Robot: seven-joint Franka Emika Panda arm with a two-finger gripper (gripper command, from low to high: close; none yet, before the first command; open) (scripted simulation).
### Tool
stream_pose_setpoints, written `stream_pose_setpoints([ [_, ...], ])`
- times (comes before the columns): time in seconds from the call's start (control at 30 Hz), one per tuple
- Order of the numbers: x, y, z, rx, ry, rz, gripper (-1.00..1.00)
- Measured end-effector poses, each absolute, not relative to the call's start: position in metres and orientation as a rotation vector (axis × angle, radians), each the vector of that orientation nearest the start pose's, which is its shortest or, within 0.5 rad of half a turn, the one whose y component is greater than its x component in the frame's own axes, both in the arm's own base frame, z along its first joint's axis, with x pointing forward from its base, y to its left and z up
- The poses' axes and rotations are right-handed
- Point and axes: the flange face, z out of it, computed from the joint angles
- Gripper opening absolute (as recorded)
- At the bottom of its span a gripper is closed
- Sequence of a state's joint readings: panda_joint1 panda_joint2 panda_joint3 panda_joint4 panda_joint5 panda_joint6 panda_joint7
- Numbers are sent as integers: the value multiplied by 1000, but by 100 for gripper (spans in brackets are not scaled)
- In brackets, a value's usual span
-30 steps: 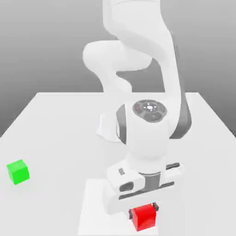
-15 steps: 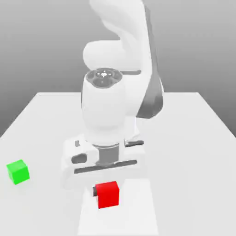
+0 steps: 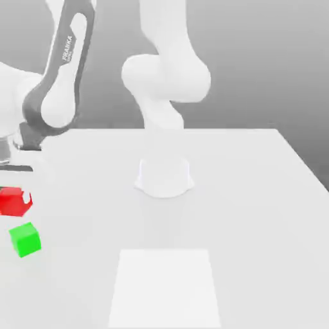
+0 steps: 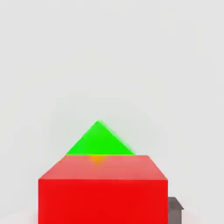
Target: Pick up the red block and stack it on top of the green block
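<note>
The red block (image 3: 14, 201) is held off the table (image 3: 257, 212), pinched between the jaws of the gripper (image 3: 11, 193), which are closed on its sides; in the exterior view it hangs at that view's far left edge, clear of the tabletop. It is carried high, presumably so that it can pass over the green block (image 3: 26, 239) without knocking it.

The green block rests on the table near the exterior view's left edge, just below the red block in that picture and apart from it. In the hand view a corner of the green block (image 4: 99, 140) is seen beyond the red block (image 4: 103, 190), so the carried cube is judged to be close to, but not yet squarely over, its target (the green one also appears turned at an angle to the red one). A dark fingertip (image 4: 174, 209) shows beside the red block's lower edge.

The transport step is judged to be near its end; alignment above the green block and a gentle lowering remain. A release made off-centre could tip the red block off the green one.
</note>
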State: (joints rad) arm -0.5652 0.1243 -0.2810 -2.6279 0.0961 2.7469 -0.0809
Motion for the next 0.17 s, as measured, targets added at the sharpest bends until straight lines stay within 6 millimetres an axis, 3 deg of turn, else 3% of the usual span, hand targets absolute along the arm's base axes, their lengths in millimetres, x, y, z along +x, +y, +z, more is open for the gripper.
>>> stream_pose_setpoints([
  [0.03,280,-327,197,-2859,1297,-2,-100],
  [0.07,279,-327,187,-2859,1298,0,100],
  [0.17,279,-327,187,-2859,1298,0,100],
])
